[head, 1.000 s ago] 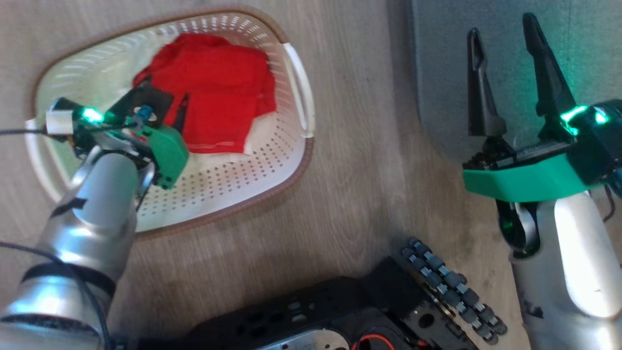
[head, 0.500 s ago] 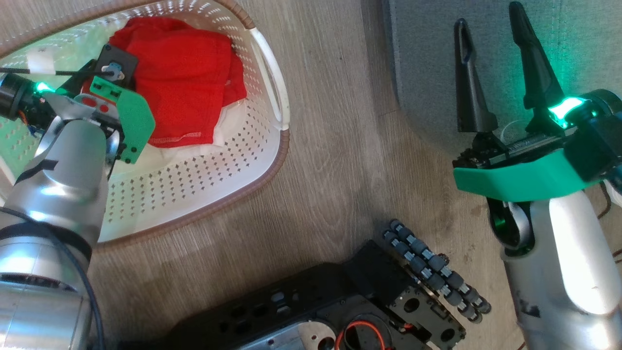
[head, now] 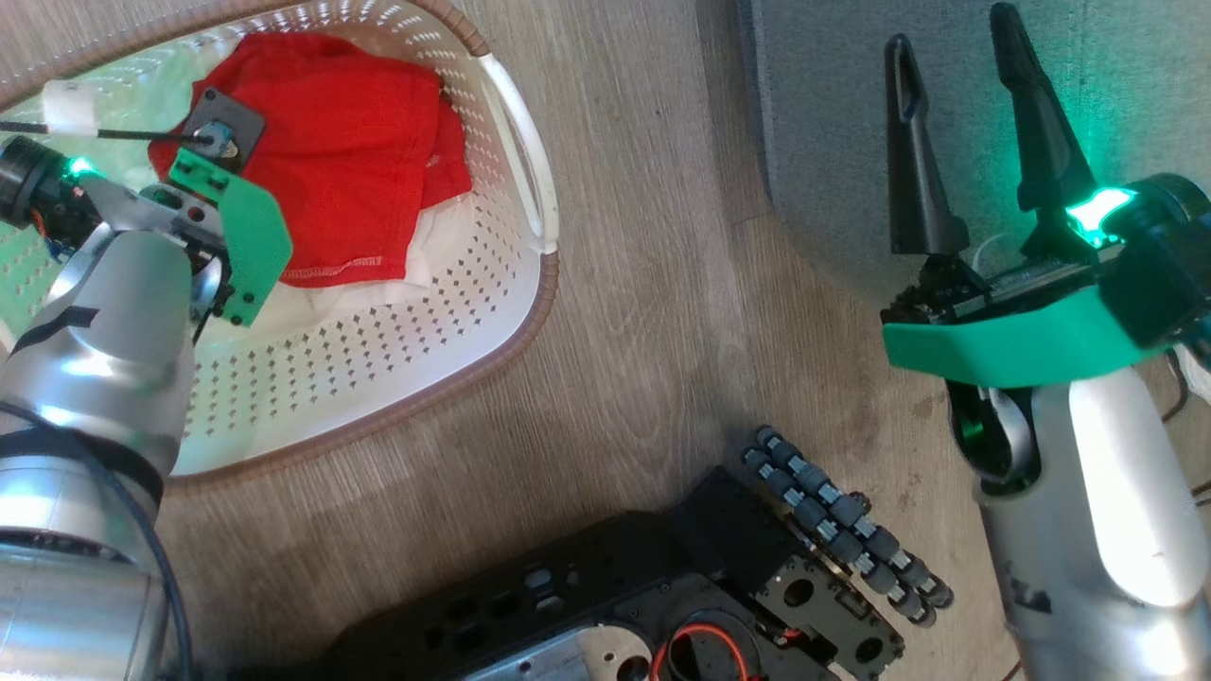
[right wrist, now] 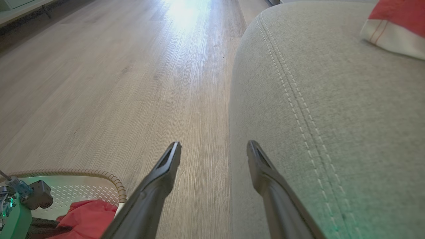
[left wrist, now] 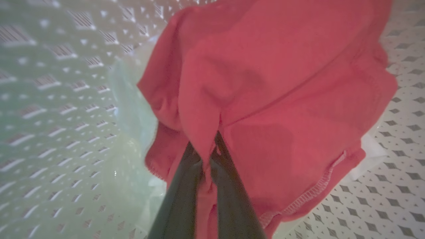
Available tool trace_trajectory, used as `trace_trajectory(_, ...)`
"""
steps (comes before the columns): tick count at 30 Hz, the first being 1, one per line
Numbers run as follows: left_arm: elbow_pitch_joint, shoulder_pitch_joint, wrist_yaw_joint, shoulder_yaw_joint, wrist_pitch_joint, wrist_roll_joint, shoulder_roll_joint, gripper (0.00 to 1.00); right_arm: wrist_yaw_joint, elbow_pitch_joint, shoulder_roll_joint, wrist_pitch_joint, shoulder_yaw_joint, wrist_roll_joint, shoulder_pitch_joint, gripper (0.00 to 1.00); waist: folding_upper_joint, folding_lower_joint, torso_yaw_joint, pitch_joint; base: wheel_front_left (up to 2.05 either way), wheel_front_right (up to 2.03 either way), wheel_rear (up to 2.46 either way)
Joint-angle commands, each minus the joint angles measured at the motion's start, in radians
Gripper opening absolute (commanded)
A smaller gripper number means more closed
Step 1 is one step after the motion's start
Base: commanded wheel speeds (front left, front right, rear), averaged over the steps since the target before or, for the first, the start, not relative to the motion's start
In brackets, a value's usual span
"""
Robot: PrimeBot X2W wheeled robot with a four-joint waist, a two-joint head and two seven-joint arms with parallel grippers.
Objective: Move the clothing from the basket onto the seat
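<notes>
Your left hand (left wrist: 206,147) reaches down into the basket (head: 535,312), its two dark fingers (left wrist: 181,199) drawn together on a raised fold of the red clothes (head: 350,161). The clothes lie heaped directly below and beyond the fingertips against the basket's far wall, with a white piece (head: 443,241) showing from under them. Your right hand (head: 951,33) hangs empty, fingers well apart, over the rounded corner of the grey seat (head: 823,113), where one red-and-white piece (right wrist: 395,26) already lies ahead of that hand and to its right. The grip looks thin, a single fold caught near the fingertips, so a quick lift could let the cloth slide out and drop back, or fall onto the wooden floor (head: 653,284) between the two hands. The heap may also part and leave the lower layers behind, or come up whole and heavy enough to pull free. Trailing hems could catch the rim on the way out and tip the light basket. Mind the right hand too: parked over the seat's corner, it stands where the load would likely arrive
</notes>
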Motion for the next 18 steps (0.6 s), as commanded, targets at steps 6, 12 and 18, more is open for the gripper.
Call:
trace_trajectory(6, -0.005, 0.02, 0.004, 0.011, -0.063, -0.022, 0.019, 0.0, 0.0, -0.008, 0.005, -0.005, 0.01, -0.003, -0.022, 1.0, 0.0, 0.0, 0.012, -0.038, 0.0, 0.0, 0.0)
trace_trajectory(12, -0.004, 0.083, 0.007, 0.009, -0.131, -0.049, -0.045, 0.0, 0.0, 0.029, 0.005, -0.005, -0.03, -0.036, -0.03, 1.0, 0.0, 0.0, 0.07, -0.147, 0.0, 0.0, 0.0)
trace_trajectory(18, -0.04, 0.18, 0.024, -0.009, -0.169, -0.064, -0.106, 0.0, 0.0, 0.066, 0.005, -0.005, -0.067, -0.069, -0.019, 1.0, 0.0, 0.0, 0.128, -0.285, 0.0, 0.0, 0.0)
